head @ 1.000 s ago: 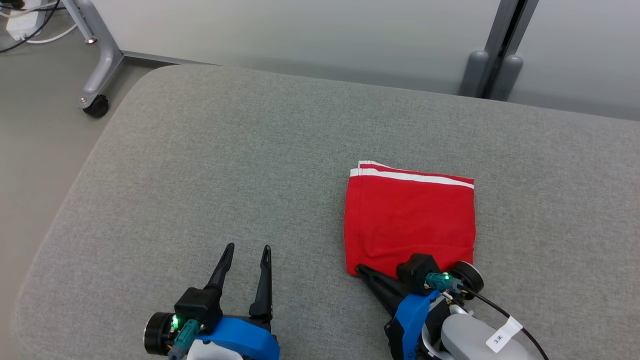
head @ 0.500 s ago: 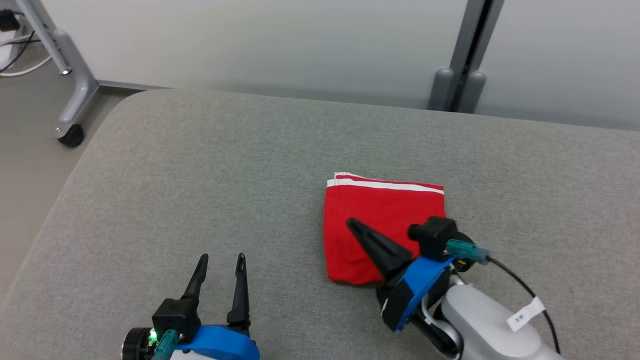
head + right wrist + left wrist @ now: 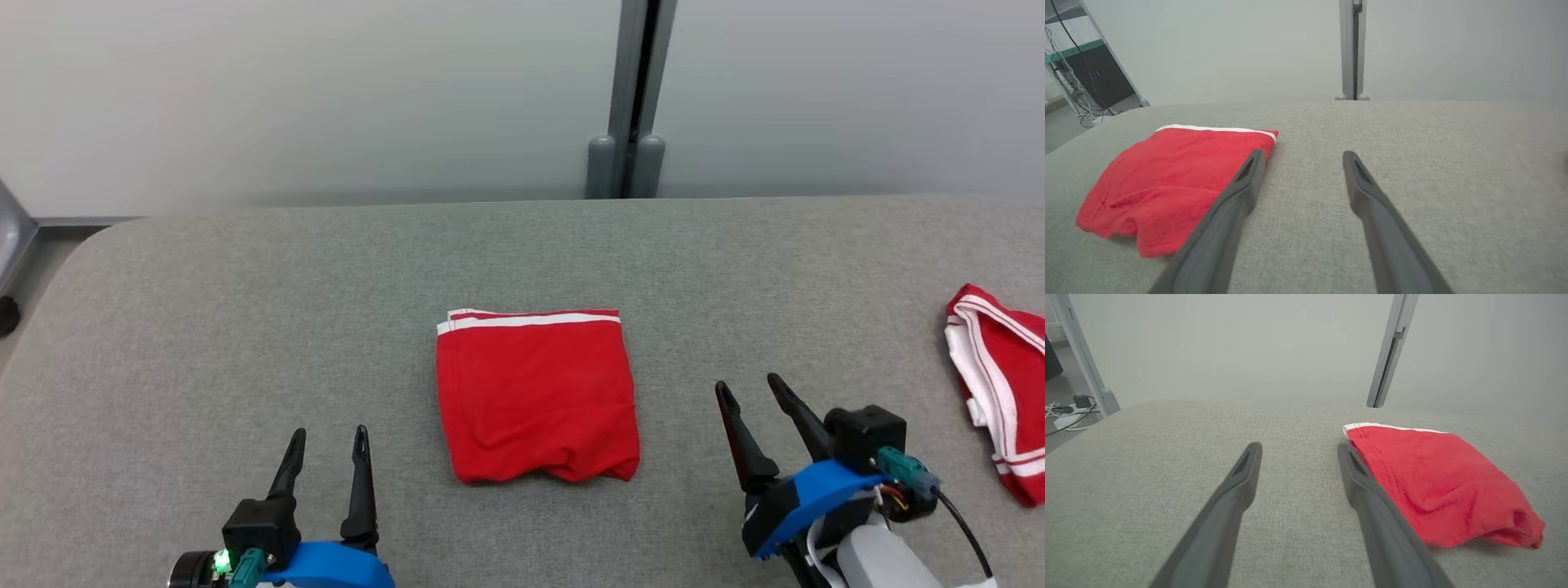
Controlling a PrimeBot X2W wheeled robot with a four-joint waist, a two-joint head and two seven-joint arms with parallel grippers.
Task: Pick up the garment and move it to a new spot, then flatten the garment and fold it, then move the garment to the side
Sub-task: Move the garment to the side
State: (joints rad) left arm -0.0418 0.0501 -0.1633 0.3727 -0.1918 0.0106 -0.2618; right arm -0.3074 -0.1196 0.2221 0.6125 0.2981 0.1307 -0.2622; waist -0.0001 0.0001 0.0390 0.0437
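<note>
Head view: the folded red garment (image 3: 537, 396) lies flat on the grey padded table (image 3: 245, 327), between your left gripper (image 3: 330, 432) and right gripper (image 3: 747, 382). Both are spread wide, empty and clear of the cloth. Left wrist view: the cloth lies to the fingers' right. Right wrist view: it lies to their left. Draw back high so you don't snag the fold.

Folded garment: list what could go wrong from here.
1. The garment bulges along its near edge; a pinch there by the open right gripper might pull the fold apart.
2. A second garment lies at the right; sliding the first that way could bunch them together.
</note>
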